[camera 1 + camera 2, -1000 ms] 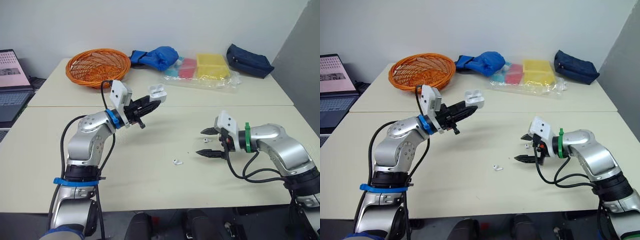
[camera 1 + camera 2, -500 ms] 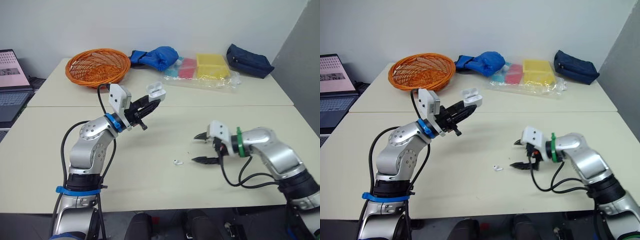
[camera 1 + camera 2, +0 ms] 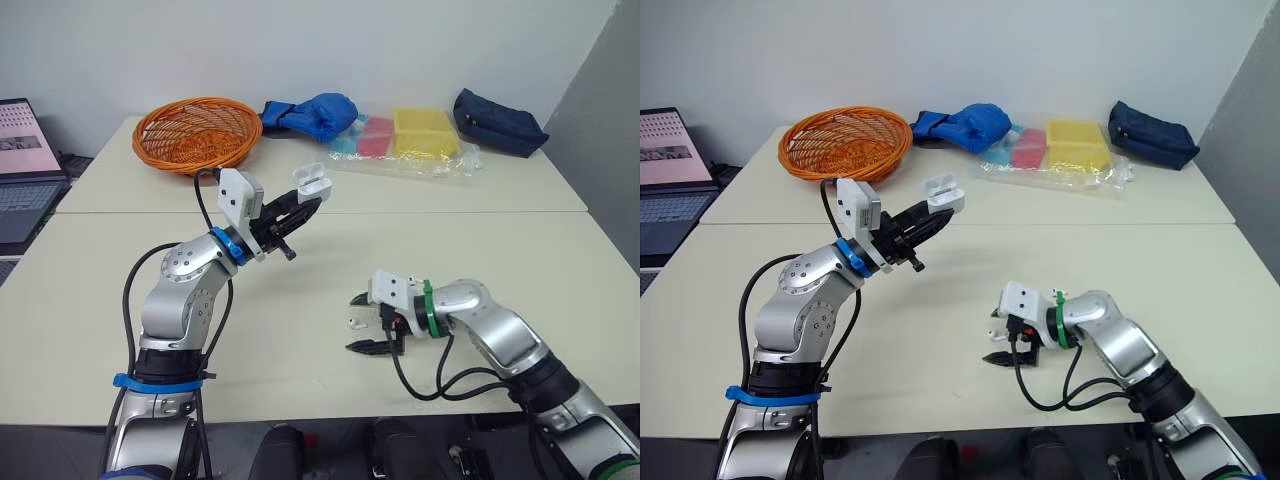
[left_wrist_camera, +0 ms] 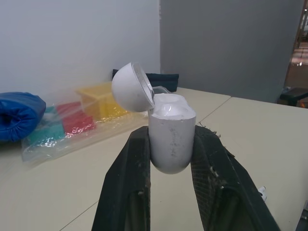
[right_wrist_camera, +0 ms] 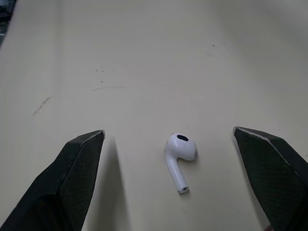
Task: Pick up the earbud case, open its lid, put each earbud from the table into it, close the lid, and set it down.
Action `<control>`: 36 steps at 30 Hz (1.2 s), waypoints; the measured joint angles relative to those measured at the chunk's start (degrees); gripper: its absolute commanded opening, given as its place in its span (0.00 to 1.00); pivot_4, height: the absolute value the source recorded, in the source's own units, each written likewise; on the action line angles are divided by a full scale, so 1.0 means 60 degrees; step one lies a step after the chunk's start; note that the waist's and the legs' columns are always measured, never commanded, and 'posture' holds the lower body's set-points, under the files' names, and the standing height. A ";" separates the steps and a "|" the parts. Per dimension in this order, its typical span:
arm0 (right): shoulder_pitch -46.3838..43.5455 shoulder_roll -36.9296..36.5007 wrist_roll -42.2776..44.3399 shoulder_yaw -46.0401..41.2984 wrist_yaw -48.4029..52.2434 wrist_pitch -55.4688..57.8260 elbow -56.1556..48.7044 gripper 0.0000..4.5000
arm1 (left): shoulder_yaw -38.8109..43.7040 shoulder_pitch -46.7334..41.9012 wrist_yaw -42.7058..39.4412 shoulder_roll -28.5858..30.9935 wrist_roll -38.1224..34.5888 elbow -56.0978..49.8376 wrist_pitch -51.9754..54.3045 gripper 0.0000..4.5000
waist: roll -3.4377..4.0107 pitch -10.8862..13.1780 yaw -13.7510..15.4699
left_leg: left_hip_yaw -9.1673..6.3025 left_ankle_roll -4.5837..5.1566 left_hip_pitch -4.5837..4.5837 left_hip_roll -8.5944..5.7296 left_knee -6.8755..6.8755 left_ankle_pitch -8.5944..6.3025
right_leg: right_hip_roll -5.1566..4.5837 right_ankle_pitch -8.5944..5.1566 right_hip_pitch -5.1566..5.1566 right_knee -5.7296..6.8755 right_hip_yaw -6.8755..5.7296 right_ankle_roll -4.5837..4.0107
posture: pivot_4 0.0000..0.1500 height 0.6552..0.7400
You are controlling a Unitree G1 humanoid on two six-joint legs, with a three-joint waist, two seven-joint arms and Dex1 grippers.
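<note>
The left jaws hold the earbud case (image 3: 312, 181) up off the counter (image 3: 80, 300), in the air nearer the robot than the orange basket (image 3: 196, 132) and a little to the basket's right. From the head views the case reads as a small white shape at the tips of the black fingers. The left wrist view adds that the jaws are clamped on the two sides of the case's lower body, that the case stands upright, and that its rounded lid (image 4: 132, 94) is swung back open on its hinge. Whether anything already sits inside the case cannot be told. The right jaws sit low at the counter, well nearer the robot than the basket and far off to its right, spread wide. The head views show a single white earbud (image 3: 355, 323) lying in the gap between them. The right wrist view makes it plain that the earbud lies flat on the counter, touched by neither fingertip (image 5: 82, 159). Beyond the basket's right side, along the far edge of the counter, lie a blue bag (image 3: 318, 113), a yellow box (image 3: 421, 131) in clear wrap and a dark pouch (image 3: 497, 121).
</note>
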 measured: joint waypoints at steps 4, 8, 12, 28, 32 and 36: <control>-0.0050 0.0076 -0.0353 0.0113 -0.0019 -0.0439 0.0353 0.80 | 0.0000 0.0039 0.0010 0.0019 0.0001 0.0000 -0.0016 0.17 | 0.0000 0.0000 -0.0001 | 0.0000 0.0000 0.0001 0.0000 -0.0002 0.0000 | 0.0001 0.0000 0.0000 0.0000 -0.0001 -0.0001 | 1.00 1.00; -0.0125 0.0182 -0.0526 0.0132 -0.0026 -0.0963 0.0716 0.49 | 0.0005 0.0098 0.0066 0.0044 0.0001 0.0000 -0.0020 0.17 | -0.0003 -0.0002 0.0000 | -0.0002 0.0000 0.0015 0.0001 -0.0002 0.0000 | 0.0001 0.0000 0.0016 0.0000 -0.0003 -0.0001 | 1.00 1.00; -0.0122 0.0312 -0.0671 0.0234 -0.0021 -0.1163 0.0842 0.17 | 0.0002 0.0104 0.0063 0.0065 0.0001 0.0000 -0.0040 0.17 | -0.0002 -0.0001 -0.0006 | 0.0000 -0.0001 0.0103 0.0002 -0.0009 -0.0001 | 0.0001 -0.0003 0.0102 -0.0002 -0.0001 -0.0008 | 1.00 1.00; 0.1596 -0.3932 0.0240 -0.2315 0.1380 -0.0339 -0.1252 0.09 | -0.0114 0.0131 -0.0070 0.0010 0.0045 0.0235 -0.0502 0.17 | 0.0002 0.0006 0.0249 | 0.0023 -0.0006 0.0105 -0.0029 -0.0021 -0.0007 | -0.0063 -0.0035 0.0149 -0.0097 0.0011 -0.0010 | 1.00 1.00; 0.2018 -0.4859 0.0419 -0.2832 0.1920 -0.0667 -0.1278 0.09 | -0.0242 0.0140 -0.0082 -0.0100 0.0069 0.0308 -0.0642 0.17 | 0.0000 0.0005 0.0187 | 0.0021 -0.0005 0.0110 -0.0004 -0.0041 -0.0007 | -0.0028 -0.0018 0.0157 -0.0137 0.0002 -0.0031 | 1.00 1.00; 0.2459 -0.6113 -0.0133 -0.2849 0.2432 -0.1656 -0.0003 0.09 | -0.0294 0.0241 -0.0081 -0.0077 0.0062 0.0303 -0.0637 0.17 | 0.0009 0.0010 0.0194 | 0.0039 -0.0005 0.0108 -0.0009 -0.0046 -0.0008 | -0.0033 -0.0018 0.0154 -0.0150 0.0012 -0.0031 | 1.00 1.00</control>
